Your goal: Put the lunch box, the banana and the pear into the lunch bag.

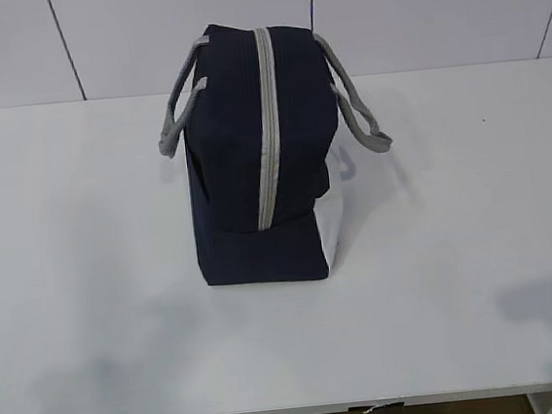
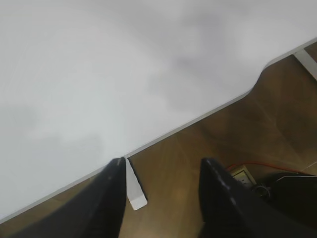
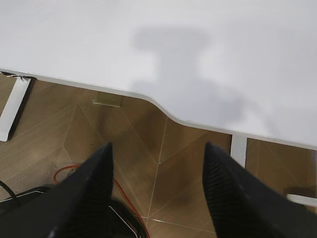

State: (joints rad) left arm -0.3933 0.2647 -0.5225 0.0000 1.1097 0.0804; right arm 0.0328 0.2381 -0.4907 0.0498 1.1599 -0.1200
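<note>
The navy-blue lunch bag [image 1: 252,160] stands upright in the middle of the white table [image 1: 88,284], its grey zipper strip [image 1: 266,130] running down the near end and shut, grey strap handles [image 1: 181,113] hanging on both sides, a white side panel on its right. The lunch box, the banana and the pear are out of view. My left gripper [image 2: 161,166] is open and empty, over the table's front edge and the floor. My right gripper [image 3: 157,148] is open and empty, also beyond the front edge above the floor. Neither gripper shows in the exterior view.
A wall of white panels rises behind the table. The wrist views show the table's curved front edge [image 3: 163,106], wooden floor [image 3: 163,163], white table legs [image 3: 12,106] and a red cable with a power strip [image 2: 242,173] below.
</note>
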